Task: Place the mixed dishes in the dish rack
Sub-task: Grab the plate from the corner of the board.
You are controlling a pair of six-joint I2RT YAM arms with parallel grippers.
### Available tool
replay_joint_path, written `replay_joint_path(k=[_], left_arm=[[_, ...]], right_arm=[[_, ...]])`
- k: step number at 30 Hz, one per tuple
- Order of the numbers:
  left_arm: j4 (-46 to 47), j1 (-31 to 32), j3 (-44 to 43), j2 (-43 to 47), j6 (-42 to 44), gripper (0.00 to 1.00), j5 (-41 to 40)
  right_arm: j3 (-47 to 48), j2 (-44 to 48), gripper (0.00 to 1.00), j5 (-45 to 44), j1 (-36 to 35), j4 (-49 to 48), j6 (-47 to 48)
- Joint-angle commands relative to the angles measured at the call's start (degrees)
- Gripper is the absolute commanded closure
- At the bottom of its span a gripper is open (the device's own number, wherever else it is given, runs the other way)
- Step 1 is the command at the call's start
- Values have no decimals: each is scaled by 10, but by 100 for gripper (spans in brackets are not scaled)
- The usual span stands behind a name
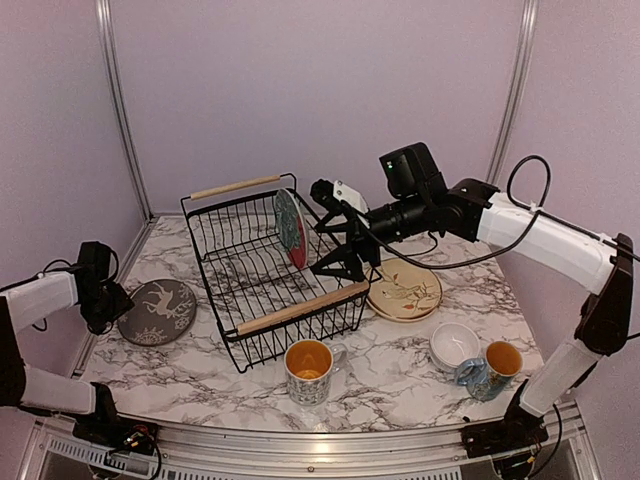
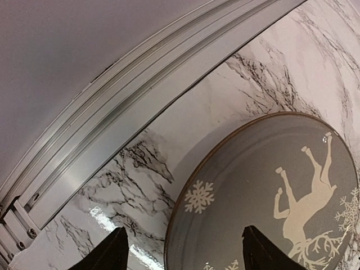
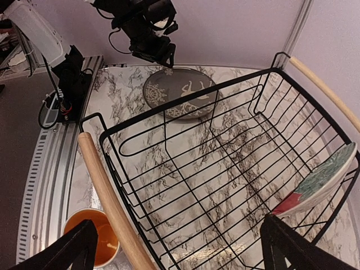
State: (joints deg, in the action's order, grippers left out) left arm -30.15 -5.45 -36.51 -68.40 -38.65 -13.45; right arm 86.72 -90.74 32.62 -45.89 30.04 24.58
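The black wire dish rack [image 1: 250, 265] with two wooden handles stands mid-table. The red plate with teal leaf [image 1: 290, 226] stands on edge inside it, also in the right wrist view [image 3: 323, 180]. My right gripper [image 1: 338, 235] is open and empty above the rack's right side [image 3: 180, 247]. The dark grey reindeer plate [image 1: 157, 311] lies flat left of the rack. My left gripper [image 1: 112, 308] is open just over its left rim [image 2: 180, 253]; the plate fills the lower right of that view [image 2: 270, 197]. The tan plate [image 1: 404, 290], white bowls [image 1: 455, 345] and two mugs [image 1: 308, 371] [image 1: 490, 368] sit on the table.
An aluminium frame rail [image 2: 112, 135] runs along the table's left edge beside the reindeer plate. Pale walls enclose the back and sides. The near mug [image 3: 93, 244] stands just outside the rack's front handle [image 3: 107, 197].
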Motion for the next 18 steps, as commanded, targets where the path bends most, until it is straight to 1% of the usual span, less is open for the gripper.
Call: replay_joint_path(k=[1,3,9,16,18], left_arm=[[70,-38,39,-9,8,30,42],[93,-52,58,-15,4,33,64],[175,-73,102,-21,-12,47,118],[220,-74,135,-1,-38,58,124],[230,-74,144,-1,-46,60,123]], right_arm=[[-6,15,2,41,-1,14,11],[-6,13,2,47,-1,14,9],[-3,2,1,40,-1,11,5],[1,-13,2,42,-1,9,-1],[3,-19,1,41,-1,8,-6]])
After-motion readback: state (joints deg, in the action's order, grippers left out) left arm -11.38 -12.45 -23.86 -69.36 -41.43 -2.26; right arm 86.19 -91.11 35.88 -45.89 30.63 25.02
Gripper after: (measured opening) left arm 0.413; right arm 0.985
